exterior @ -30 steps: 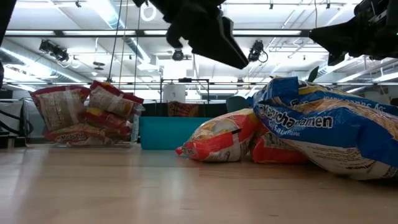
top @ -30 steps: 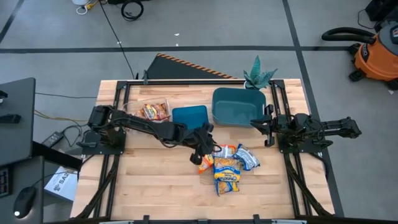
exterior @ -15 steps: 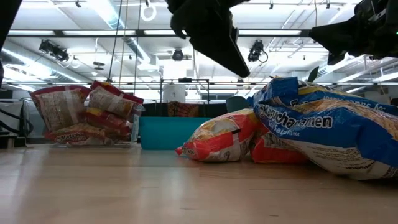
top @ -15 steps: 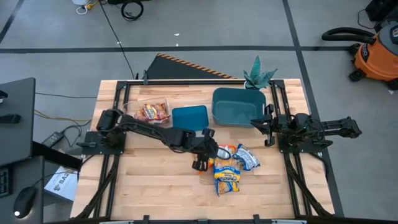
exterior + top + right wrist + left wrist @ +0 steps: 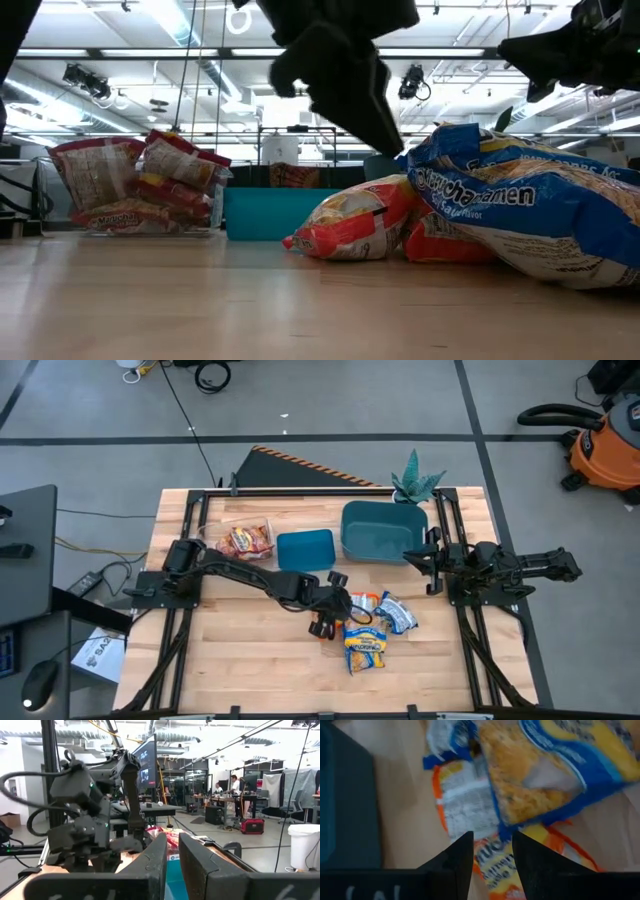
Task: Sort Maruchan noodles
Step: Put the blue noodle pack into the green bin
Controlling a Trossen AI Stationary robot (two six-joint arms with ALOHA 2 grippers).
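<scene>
Several Maruchan packets lie in a loose pile (image 5: pixel 368 625) on the wood right of the table's middle: an orange one (image 5: pixel 495 870), a white-and-orange one (image 5: pixel 465 805) and a blue-and-yellow one (image 5: pixel 545 765) lying partly over them. In the low view the orange packet (image 5: pixel 350 225) leans against the blue one (image 5: pixel 520 210). Red packets (image 5: pixel 247 539) sit in a clear box. My left gripper (image 5: pixel 328 622) hovers open just above the pile's left edge, its fingers (image 5: pixel 455 857) either side of the orange packet's print. My right gripper (image 5: pixel 425 560) is held up, nearly shut, at the table's right side.
A small teal bin (image 5: pixel 305 548) and a deep teal bin (image 5: pixel 380 530) stand at the far side, beyond the pile. The clear box (image 5: pixel 130 185) is at the far left. Bare wood (image 5: pixel 250 650) stretches along the near edge. A plant (image 5: pixel 415 482) stands past the far edge.
My left gripper has come down a little, over the left edge of the packet pile. The packets have not shifted.
</scene>
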